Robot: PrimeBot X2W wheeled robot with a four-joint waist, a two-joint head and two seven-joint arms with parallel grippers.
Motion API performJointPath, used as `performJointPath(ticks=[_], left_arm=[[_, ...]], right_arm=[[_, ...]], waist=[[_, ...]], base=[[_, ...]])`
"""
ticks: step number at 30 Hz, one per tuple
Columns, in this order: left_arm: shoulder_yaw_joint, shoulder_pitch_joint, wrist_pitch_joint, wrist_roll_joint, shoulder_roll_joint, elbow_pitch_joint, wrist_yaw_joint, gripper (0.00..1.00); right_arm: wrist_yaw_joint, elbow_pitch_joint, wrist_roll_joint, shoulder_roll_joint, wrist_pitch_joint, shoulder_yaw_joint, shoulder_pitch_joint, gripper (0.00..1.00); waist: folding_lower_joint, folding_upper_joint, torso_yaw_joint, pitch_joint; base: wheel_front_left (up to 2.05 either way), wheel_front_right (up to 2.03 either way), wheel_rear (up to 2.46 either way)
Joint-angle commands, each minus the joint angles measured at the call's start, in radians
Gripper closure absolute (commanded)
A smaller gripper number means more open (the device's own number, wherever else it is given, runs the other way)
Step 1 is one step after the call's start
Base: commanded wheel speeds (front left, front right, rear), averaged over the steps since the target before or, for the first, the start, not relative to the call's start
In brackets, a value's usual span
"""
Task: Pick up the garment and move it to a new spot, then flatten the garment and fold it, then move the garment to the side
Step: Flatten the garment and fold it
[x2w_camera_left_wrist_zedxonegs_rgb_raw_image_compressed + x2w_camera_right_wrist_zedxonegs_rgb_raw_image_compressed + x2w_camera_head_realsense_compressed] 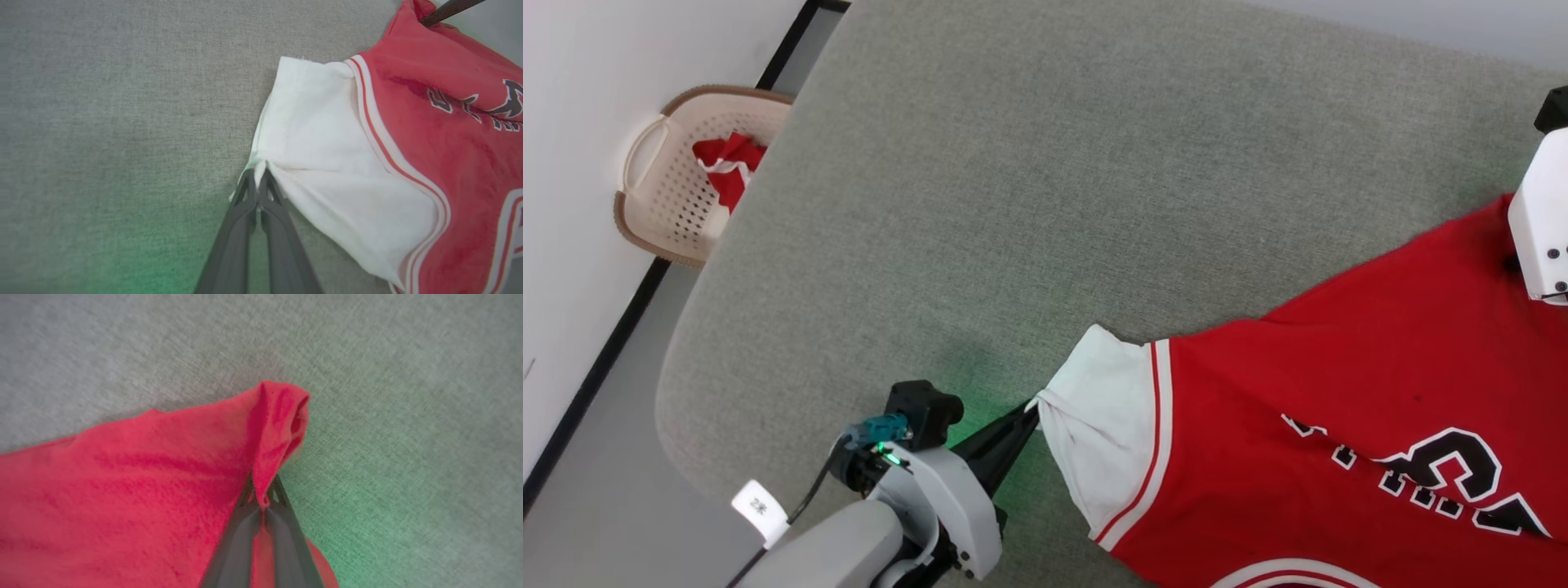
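Note:
The garment (1339,384), a red jersey with white sleeves and black lettering, lies spread over the lower right of the grey padded table (1029,180). My left gripper (1027,416) is shut on the outer edge of the white sleeve (327,143), and the cloth bunches between its fingertips in the left wrist view. My right gripper (261,494) is shut on a raised fold of red cloth (278,416) at the garment's far corner. The right arm's white wrist housing (1543,220) stands over that corner at the right edge of the head view.
A cream laundry basket (654,188) holding another red and white cloth (727,167) stands on the floor beyond the table's far left edge, against a white wall. The table's rounded edge runs down the left side.

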Motion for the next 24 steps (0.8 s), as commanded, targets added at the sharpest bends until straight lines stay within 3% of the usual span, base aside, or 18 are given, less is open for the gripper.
performJointPath(ticks=[1, 6, 13, 19, 24], left_arm=[[0.004, -0.010, -0.006, -0.004, 0.002, 0.009, -0.006, 1.00], [0.014, -0.043, 0.036, -0.020, 0.034, 0.025, -0.014, 1.00], [0.060, -0.190, 0.156, -0.014, 0.134, -0.032, 0.030, 1.00], [0.082, -0.362, 0.325, 0.012, 0.230, -0.103, 0.059, 1.00], [0.089, -0.502, 0.442, 0.017, 0.257, -0.096, 0.028, 1.00]], right_arm=[[-0.001, 0.049, 0.006, 0.018, -0.005, 0.038, 0.085, 1.00], [-0.001, 0.024, 0.020, 0.023, -0.086, 0.028, 0.035, 1.00], [-0.001, -0.071, 0.043, 0.006, -0.210, 0.049, -0.039, 1.00], [-0.001, -0.141, 0.051, -0.003, -0.331, 0.083, -0.070, 1.00], [-0.001, -0.185, 0.034, -0.030, -0.438, 0.111, -0.098, 1.00]], waist=[[0.0000, 0.0000, -0.013, -0.007], [0.0000, 0.0000, -0.059, -0.039], [0.0000, 0.0000, -0.147, -0.126], [0.0000, 0.0000, -0.229, -0.227], [0.0000, 0.0000, -0.274, -0.313]], base=[[0.00, 0.00, 0.00], [0.00, 0.00, 0.00], [0.00, 0.00, 0.00], [0.00, 0.00, 0.00], [0.00, 0.00, 0.00]])
